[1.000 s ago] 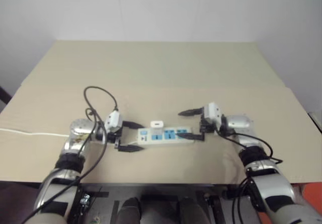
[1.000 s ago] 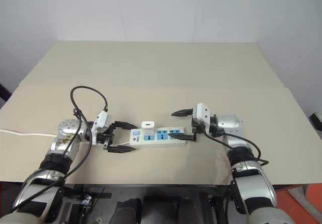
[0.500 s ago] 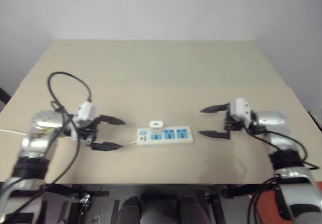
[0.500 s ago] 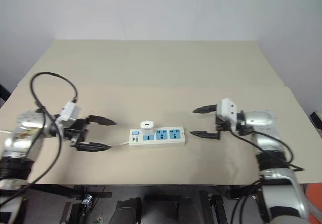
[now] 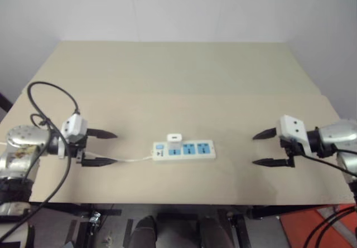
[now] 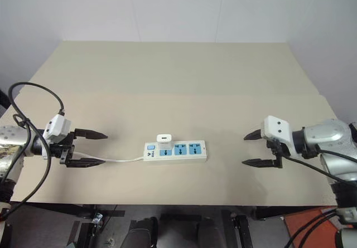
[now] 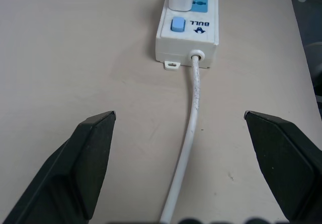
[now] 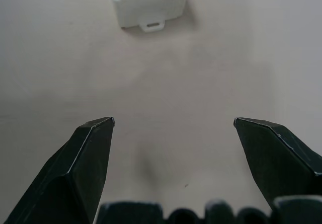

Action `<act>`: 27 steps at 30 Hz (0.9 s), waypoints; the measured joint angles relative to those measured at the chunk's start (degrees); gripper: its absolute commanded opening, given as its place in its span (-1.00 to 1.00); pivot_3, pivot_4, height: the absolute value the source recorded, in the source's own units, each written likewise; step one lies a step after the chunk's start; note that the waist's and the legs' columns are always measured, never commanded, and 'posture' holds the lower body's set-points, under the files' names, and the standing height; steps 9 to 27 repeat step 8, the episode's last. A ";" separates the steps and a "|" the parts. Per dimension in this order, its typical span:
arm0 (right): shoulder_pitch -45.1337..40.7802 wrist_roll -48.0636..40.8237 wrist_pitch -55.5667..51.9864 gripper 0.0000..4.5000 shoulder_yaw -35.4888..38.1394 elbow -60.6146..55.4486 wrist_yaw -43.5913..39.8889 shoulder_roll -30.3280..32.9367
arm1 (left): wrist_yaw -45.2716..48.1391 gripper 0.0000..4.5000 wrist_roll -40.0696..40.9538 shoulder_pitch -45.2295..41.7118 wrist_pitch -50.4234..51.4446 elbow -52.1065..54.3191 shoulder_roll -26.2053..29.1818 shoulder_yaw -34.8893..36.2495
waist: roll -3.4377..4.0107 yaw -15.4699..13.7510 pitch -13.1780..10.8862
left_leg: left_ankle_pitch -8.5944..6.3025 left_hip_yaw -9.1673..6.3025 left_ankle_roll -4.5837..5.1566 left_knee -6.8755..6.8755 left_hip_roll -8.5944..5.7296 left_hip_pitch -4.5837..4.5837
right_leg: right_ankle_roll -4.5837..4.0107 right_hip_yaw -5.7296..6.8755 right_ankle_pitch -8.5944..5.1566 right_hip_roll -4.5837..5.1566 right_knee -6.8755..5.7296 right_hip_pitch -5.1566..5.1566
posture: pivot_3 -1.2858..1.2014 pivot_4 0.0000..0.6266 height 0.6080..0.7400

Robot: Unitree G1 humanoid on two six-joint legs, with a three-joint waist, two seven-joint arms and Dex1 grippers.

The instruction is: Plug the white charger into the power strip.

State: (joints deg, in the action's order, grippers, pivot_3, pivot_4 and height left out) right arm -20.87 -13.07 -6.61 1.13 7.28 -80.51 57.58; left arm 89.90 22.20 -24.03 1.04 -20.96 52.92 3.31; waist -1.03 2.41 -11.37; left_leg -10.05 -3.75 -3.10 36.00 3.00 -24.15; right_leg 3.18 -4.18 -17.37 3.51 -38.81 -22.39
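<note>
On the beige table (image 6: 178, 75), in the right eye view, the power strip (image 6: 175, 150) lies flat near the front edge, roughly midway between the two arms, its long side running left to right. The white charger (image 6: 163, 141) stands upright on the strip's left end, beside the small blue switch, seated in the leftmost socket panel as far as this angle lets me judge. A thin white cord (image 6: 120, 160) leaves the strip's left end and runs across the table toward the left gripper (image 6: 95, 149), whose two black fingers are spread wide with nothing between them but the cord passing under. The right gripper (image 6: 251, 149) hovers well apart from the strip's right end, fingers likewise spread and empty. In the left eye view the same layout shows: strip in the middle, charger on its left end, both grippers released and off to either side. In the left wrist view, the strip's switch end faces the camera, the cord emerges from a round collar and trails between the two black fingers (image 7: 90, 153), which stand far apart; the charger's white body rises just past the blue switch. In the right wrist view, the strip's other end sits beyond the parted fingers (image 8: 88, 158), bare table between them.
</note>
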 measured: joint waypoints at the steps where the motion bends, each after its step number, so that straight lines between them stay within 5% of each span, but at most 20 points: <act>1: 1.52 -0.34 -0.61 1.00 0.62 -1.21 0.71 0.39 | -0.45 0.98 -0.01 0.59 -0.11 0.15 -0.22 0.08 | 0.00 0.03 0.00 | 0.00 0.00 0.00 0.00 0.00 0.01 | 0.09 -0.01 -0.05 0.00 0.00 0.02 | 0.03 -0.52 1.00; 27: 6.58 -0.64 -6.48 1.00 2.27 -7.07 6.18 0.87 | -1.41 0.98 0.37 2.36 0.53 4.05 -1.00 0.11 | 0.00 0.19 0.00 | 0.00 0.00 0.00 0.02 0.01 0.01 | 0.11 -0.02 -0.06 -0.01 -0.01 0.01 | 0.03 -0.52 1.00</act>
